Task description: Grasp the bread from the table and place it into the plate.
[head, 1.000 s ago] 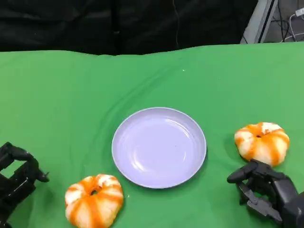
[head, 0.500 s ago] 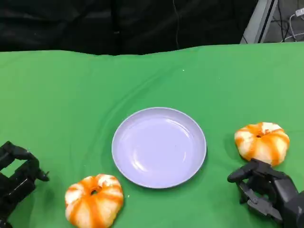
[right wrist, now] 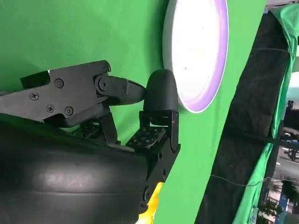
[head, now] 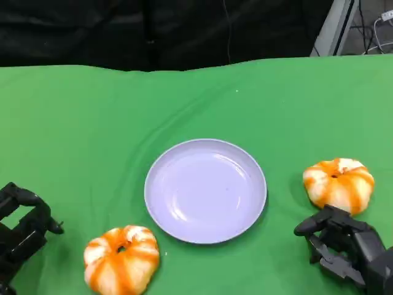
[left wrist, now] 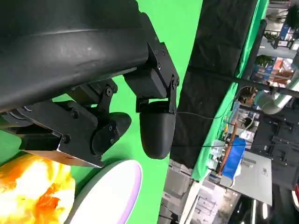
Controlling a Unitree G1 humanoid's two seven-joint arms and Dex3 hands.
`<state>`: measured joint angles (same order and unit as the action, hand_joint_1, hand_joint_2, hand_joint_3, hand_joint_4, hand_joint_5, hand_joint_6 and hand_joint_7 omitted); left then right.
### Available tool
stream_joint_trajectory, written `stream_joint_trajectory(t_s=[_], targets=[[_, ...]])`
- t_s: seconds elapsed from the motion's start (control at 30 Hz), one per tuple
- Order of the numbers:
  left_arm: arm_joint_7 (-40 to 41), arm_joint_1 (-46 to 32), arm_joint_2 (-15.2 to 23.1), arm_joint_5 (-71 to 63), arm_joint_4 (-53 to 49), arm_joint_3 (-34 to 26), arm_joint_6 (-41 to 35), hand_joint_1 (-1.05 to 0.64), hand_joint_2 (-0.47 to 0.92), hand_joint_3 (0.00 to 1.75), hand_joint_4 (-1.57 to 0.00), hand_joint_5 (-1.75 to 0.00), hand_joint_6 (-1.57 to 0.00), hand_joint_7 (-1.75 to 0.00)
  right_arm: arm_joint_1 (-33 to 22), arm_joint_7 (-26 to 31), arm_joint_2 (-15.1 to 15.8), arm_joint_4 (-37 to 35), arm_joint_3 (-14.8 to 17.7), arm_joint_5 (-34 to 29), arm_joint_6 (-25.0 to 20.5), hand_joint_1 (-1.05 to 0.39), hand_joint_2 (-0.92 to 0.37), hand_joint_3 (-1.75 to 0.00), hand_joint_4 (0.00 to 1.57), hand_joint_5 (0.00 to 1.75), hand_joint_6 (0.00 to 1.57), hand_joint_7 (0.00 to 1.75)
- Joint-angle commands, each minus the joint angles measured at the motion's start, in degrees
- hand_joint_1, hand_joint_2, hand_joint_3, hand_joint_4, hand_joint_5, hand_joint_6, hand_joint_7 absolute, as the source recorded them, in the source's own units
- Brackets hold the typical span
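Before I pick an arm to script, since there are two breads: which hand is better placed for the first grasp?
Probably the right hand: it sits right beside the right bread, fingers closed and empty. The left hand, also empty, is farther from the left bread. The plate lies between, empty.

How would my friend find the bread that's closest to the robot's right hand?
Start at the round pale purple plate in the middle of the green table. Look to the plate's right side for the orange-and-white striped bread, shaped like a little pumpkin, just above the black right hand. The other bread sits lower, left of the plate, near the left hand.
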<state>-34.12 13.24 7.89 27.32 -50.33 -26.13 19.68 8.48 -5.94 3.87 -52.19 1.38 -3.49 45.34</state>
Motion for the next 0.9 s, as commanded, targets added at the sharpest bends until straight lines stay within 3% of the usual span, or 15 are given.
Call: stream_joint_trajectory(t_s=[0.03,0.2,0.27,0.3,0.37,0.43,0.47,0.57,0.9], targets=[[0.4,0.1,0.3,-0.2,0.6,0.1,0.4,0.06,0.71,0.93,-0.90,-1.60,-0.89,-1.32,-0.6,0.1,1.1,-0.4,0.3,0.1,-0.8,-0.12,-0.92,-0.48,0.67,1.71,0.74,1.17],[-1.7,-0.1,0.0,0.8,0.7,-0.2,0.8,0.06,0.73,0.91,-0.89,-1.55,-0.89,-1.25,-0.5,0.0,1.0,-0.5,0.3,0.3,-0.8,-0.11,-0.92,-0.48,0.67,1.71,0.74,1.17],[-3.1,-0.3,-0.2,1.5,1.2,-0.4,0.8,0.01,0.75,0.72,-0.84,-1.31,-1.00,-0.75,-0.4,-0.1,1.0,-0.7,0.3,0.3,-0.7,-0.11,-0.92,-0.48,0.66,1.71,0.74,1.17],[-4.8,-1.1,-0.6,2.5,2.9,-0.1,-0.8,0.01,0.76,0.68,-0.84,-1.28,-1.03,-0.66,-0.4,-0.1,1.1,-0.7,0.3,0.3,-0.7,-0.11,-0.92,-0.48,0.66,1.71,0.74,1.17],[-6.6,-2.1,-0.9,3.6,5.4,0.3,-3.0,-0.13,0.87,0.24,-0.95,-0.52,-0.99,-0.22,-0.4,0.0,1.1,-0.7,0.3,0.2,-0.8,-0.11,-0.92,-0.48,0.66,1.71,0.74,1.17],[-8.2,-3.1,-1.3,4.4,7.5,0.6,-4.4,-0.16,0.91,0.13,-1.00,-0.31,-1.00,-0.10,-0.5,0.0,1.1,-0.6,0.3,0.2,-0.7,-0.11,-0.92,-0.48,0.66,1.71,0.74,1.17],[-9.1,-3.6,-1.5,4.9,8.6,0.8,-5.1,-0.25,0.92,0.12,-0.92,-0.18,-0.90,-0.04,-0.6,0.0,1.1,-0.6,0.3,0.2,-0.6,-0.11,-0.92,-0.48,0.66,1.71,0.74,1.17],[-12.1,-5.0,-1.9,5.8,11.2,1.5,-5.6,-0.40,0.92,0.11,-0.77,-0.03,-0.72,0.00,-0.7,0.1,1.1,-0.5,0.3,0.1,-0.5,-0.11,-0.92,-0.48,0.67,1.71,0.74,1.17],[-14.8,-6.9,-2.1,3.8,14.0,3.3,-2.2,-0.64,0.92,0.15,-0.43,0.00,-0.42,0.00,-0.5,-0.3,0.8,-0.6,0.3,0.6,-0.9,-0.10,-0.92,-0.49,0.66,1.71,0.74,1.17]])
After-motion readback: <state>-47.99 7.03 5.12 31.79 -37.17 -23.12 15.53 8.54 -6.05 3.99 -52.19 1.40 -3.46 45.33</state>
